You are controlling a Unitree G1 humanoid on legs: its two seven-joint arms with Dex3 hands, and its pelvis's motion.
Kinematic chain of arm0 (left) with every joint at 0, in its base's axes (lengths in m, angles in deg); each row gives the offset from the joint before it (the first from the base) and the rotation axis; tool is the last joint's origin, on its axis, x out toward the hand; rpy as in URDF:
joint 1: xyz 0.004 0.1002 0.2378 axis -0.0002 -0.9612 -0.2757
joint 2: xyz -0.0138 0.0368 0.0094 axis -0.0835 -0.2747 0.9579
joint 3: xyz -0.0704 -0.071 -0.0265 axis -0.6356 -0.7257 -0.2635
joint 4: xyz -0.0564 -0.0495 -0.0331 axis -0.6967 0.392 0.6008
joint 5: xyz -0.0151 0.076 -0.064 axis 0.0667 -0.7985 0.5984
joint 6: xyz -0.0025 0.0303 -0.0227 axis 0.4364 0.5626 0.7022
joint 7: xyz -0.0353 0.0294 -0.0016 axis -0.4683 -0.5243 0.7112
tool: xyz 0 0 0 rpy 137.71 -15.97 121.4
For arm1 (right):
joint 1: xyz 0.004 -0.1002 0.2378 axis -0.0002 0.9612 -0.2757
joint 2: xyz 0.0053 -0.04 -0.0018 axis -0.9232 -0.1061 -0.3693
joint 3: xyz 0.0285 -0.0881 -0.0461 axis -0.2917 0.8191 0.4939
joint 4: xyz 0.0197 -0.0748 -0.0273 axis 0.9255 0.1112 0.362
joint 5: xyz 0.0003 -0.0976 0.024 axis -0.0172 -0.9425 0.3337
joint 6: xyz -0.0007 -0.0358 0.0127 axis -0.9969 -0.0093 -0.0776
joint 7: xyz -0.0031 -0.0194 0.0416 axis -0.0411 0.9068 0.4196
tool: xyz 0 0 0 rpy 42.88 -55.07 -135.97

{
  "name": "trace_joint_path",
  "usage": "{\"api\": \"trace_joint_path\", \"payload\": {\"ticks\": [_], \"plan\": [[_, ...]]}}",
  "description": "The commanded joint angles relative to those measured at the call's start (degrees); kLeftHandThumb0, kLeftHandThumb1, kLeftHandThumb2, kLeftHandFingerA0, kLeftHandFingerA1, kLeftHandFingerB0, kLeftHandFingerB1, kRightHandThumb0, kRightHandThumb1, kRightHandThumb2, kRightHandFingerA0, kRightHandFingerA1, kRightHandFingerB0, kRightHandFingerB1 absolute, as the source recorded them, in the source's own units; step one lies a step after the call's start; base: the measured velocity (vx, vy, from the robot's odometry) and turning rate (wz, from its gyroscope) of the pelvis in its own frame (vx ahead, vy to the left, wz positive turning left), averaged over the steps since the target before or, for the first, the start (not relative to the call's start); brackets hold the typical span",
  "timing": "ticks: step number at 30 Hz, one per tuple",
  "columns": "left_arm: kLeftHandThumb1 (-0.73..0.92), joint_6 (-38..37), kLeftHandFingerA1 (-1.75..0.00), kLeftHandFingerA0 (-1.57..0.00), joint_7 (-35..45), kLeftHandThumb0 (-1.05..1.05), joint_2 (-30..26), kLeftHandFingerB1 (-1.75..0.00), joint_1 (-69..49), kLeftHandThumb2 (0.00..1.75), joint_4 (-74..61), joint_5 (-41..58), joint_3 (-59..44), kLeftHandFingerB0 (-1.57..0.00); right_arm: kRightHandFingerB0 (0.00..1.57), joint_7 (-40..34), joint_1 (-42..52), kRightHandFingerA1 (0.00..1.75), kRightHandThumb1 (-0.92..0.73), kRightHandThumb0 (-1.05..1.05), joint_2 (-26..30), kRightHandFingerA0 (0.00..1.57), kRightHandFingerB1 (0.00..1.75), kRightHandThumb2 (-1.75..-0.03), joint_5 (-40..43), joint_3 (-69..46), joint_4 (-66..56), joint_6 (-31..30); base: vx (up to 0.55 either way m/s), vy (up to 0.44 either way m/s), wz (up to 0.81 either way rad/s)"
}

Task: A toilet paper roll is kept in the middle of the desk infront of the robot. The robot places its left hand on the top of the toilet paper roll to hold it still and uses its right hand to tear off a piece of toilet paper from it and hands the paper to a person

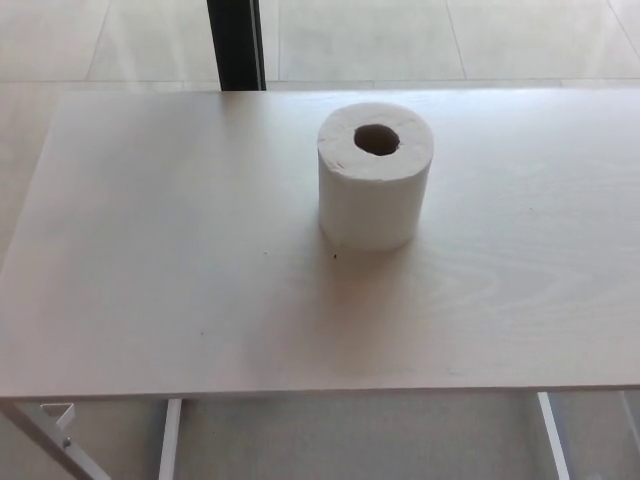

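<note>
**Q:** Plainly, which step does the figure show?

**A:** The opening one, by my reading. The toilet paper roll [375, 175] stands upright on its flat end, core hole facing up, a little right of centre and toward the far half of the worktop [160, 270]. Nothing touches it. No loose sheet or tail can be made out on its side. Neither robot hand appears in the head view, so the state of the fingers cannot be told.

**Q:** What does the next move call for?

**A:** Probably the left hand must enter from the picture's left and settle flat on the roll's top face, pressing straight down so that the light roll neither tips nor slides. Only then would the right hand have a steady roll to pull a sheet from; finding the free end may be the hard part.

**Q:** And the setting?

**A:** A pale, wood-grained surface on a light metal frame [50, 435], with a tiny dark speck [335, 256] just before the roll. Beyond lies a glossy tiled floor [400, 40] and a dark upright post [237, 42]. No person is visible.
</note>
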Motion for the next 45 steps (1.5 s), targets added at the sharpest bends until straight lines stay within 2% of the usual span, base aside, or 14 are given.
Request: {"api": "trace_joint_path", "payload": {"ticks": [1,5,14,15,16,19,23,24,33,35,36,37,40,45], "plan": [[0.80,1.7,-0.60,-0.27,3.3,-0.48,-1.0,-0.53,-2.1,0.64,-1.8,3.8,0.3,-0.26,0.35,2.2,3.0,0.73,-0.67,-0.51,0.6,0.55,0.44,-0.60,2.0,0.5,-2.5,3.2,0.00,0.000,0.00],[0.59,0.9,-0.67,-0.37,2.9,-0.53,-1.3,-0.58,-1.7,0.98,-0.8,4.6,0.6,-0.24,0.29,1.9,1.2,0.74,-0.51,-0.53,0.4,0.53,0.53,-0.88,2.2,1.7,-3.5,2.7,0.00,0.000,0.00],[0.77,-0.4,-0.63,-0.38,2.9,-0.52,-0.7,-0.61,-2.6,0.63,-1.6,5.4,2.8,-0.40,0.39,2.9,3.4,0.76,-0.64,-0.50,0.9,0.56,0.46,-0.59,3.5,2.3,-6.2,1.7,0.00,0.000,0.00],[0.61,0.0,-0.65,-0.38,3.1,-0.52,-0.7,-0.59,-3.1,0.98,-1.4,6.1,2.4,-0.30,0.39,2.7,3.6,0.76,-0.64,-0.51,0.9,0.57,0.46,-0.59,3.1,2.7,-6.3,2.1,0.00,0.000,0.00],[0.79,0.2,-0.60,-0.34,3.3,-0.52,-0.7,-0.50,-3.2,0.62,-1.4,6.5,2.1,-0.29,0.39,2.8,3.7,0.75,-0.64,-0.50,0.9,0.57,0.45,-0.59,3.1,2.9,-6.3,2.2,0.00,0.000,0.00],[0.60,-0.3,-0.66,-0.37,4.2,-0.52,-0.9,-0.57,-3.5,0.98,-1.6,6.5,2.8,-0.23,0.39,2.6,4.0,0.76,-0.65,-0.48,0.9,0.55,0.45,-0.59,3.4,3.1,-7.7,1.3,0.00,0.000,0.00],[0.76,-0.1,-0.60,-0.39,3.1,-0.53,-1.1,-0.50,-3.1,0.62,-1.3,6.6,3.2,-0.31,0.39,2.6,4.3,0.76,-0.65,-0.48,0.8,0.52,0.45,-0.59,3.5,3.1,-7.8,1.3,0.00,0.000,0.00],[0.61,-0.7,-0.65,-0.37,3.8,-0.55,-1.1,-0.58,-3.0,0.97,-1.3,6.4,3.6,-0.28,0.40,2.0,4.0,0.74,-0.64,-0.49,1.0,0.51,0.44,-0.59,2.8,3.7,-7.0,1.5,0.00,0.000,0.00],[0.60,-1.0,-0.65,-0.38,3.3,-0.50,-1.3,-0.57,-3.2,0.99,-0.6,6.7,4.7,-0.25,0.32,2.0,3.4,0.73,-0.49,-0.48,1.7,0.45,0.53,-0.84,2.5,5.2,-5.6,1.8,0.00,0.000,0.00],[0.78,-1.5,-0.55,-0.38,3.4,-0.53,-1.3,-0.49,-3.4,0.62,-0.5,6.6,5.2,-0.30,0.34,1.6,1.7,0.74,-0.48,-0.50,1.9,0.47,0.53,-0.84,2.4,5.6,-2.7,2.0,0.00,0.000,0.00],[0.59,-1.4,-0.64,-0.38,3.6,-0.50,-1.3,-0.57,-3.6,0.99,-0.4,6.7,5.3,-0.25,0.34,1.7,1.5,0.74,-0.47,-0.51,2.0,0.47,0.53,-0.84,2.5,5.7,-2.1,2.2,0.00,0.000,0.00],[0.77,-1.0,-0.56,-0.38,3.4,-0.53,-1.3,-0.52,-3.7,0.63,-0.6,7.1,5.1,-0.33,0.34,1.7,1.4,0.73,-0.47,-0.51,2.1,0.48,0.52,-0.84,2.5,5.7,-1.7,2.2,0.00,0.000,0.00],[0.58,-2.0,-0.66,-0.39,4.9,-0.50,-1.1,-0.57,-4.6,0.98,-1.1,7.7,4.8,-0.24,0.34,2.4,1.4,0.74,-0.48,-0.51,2.4,0.46,0.54,-0.85,2.8,5.8,-1.7,2.3,0.00,0.000,0.00],[0.76,-1.0,-0.60,-0.48,2.0,-0.49,-1.5,-0.51,-4.0,0.62,-0.4,6.4,6.7,-0.39,0.35,3.0,3.2,0.79,-0.63,-0.47,2.4,0.35,0.45,-0.57,3.4,5.4,-4.6,2.2,0.00,0.000,0.00]]}}
